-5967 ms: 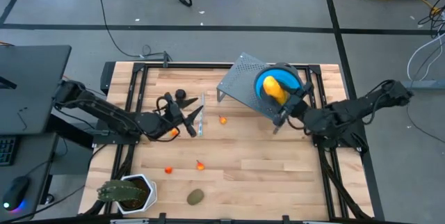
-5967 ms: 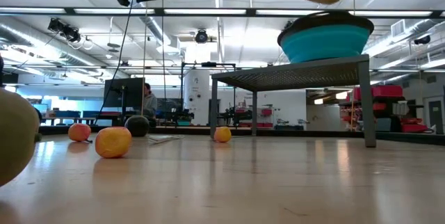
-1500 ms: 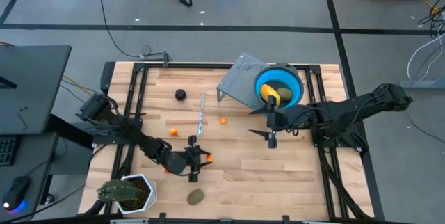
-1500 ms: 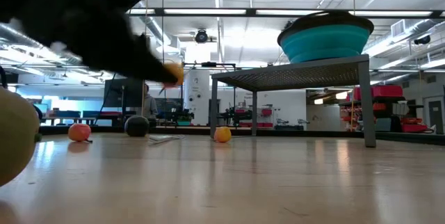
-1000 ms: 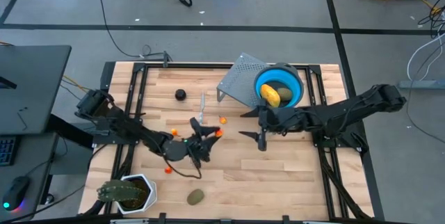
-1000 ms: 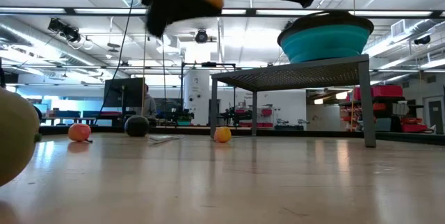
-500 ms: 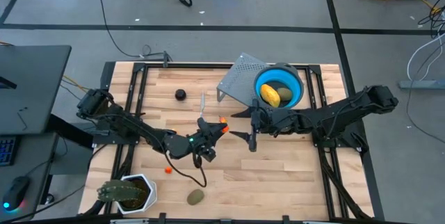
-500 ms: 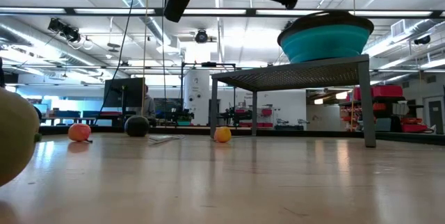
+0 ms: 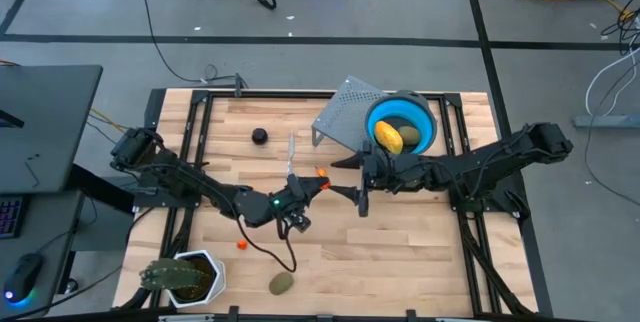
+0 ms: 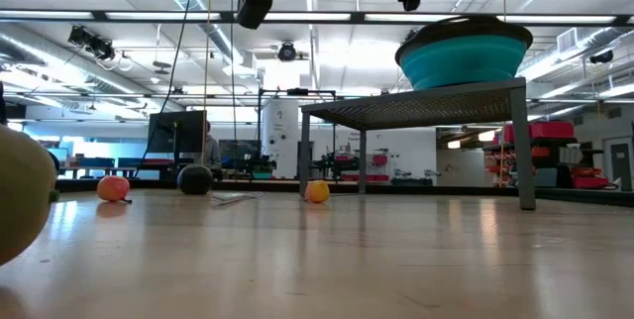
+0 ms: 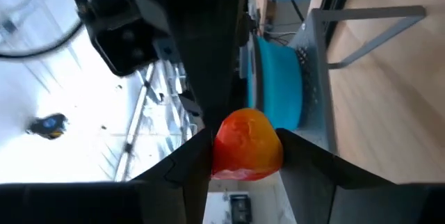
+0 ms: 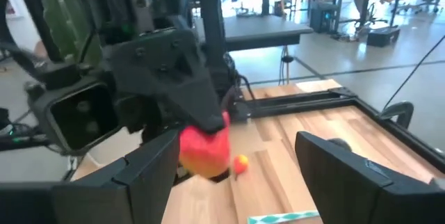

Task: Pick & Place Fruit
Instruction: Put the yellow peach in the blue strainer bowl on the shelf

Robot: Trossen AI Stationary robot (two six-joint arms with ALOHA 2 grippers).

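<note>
My left gripper point(image 9: 317, 186) is shut on a tiny orange-red fruit bit point(image 11: 247, 145), raised above the table's middle. My right gripper point(image 9: 353, 188) is open and faces it; in the right wrist view the bit point(image 12: 205, 149) shows between the right fingers point(image 12: 142, 175), apparently without touching them. The blue bowl point(image 9: 421, 125) on the grey rack holds the yellow piece point(image 9: 388, 138) and an olive oval point(image 9: 406, 133). Resting on the table are the dark round fruit point(image 9: 260, 135), another olive oval point(image 9: 281, 283) and orange bits point(image 9: 241, 245), point(image 12: 240, 162). My left gripper pinches the orange-red bit point(image 11: 247, 145) between its two fingers point(image 11: 191, 168), one finger on each side of it. The fingers come roughly level from the table's left. The bit is lifted clear of the table.
A thin pale-blue stick point(image 9: 290, 157) lies left of the grey rack point(image 9: 345, 117). A green spiky plant in a white pot point(image 9: 182, 277) stands at the near left corner. Open wood lies along the near right part of the table point(image 9: 400, 252).
My left gripper has carried the orange-red bit up and toward the table's right, closing on my right gripper. My right gripper has moved left toward it after letting go of the yellow piece. The fruit on the table has kept its place.
</note>
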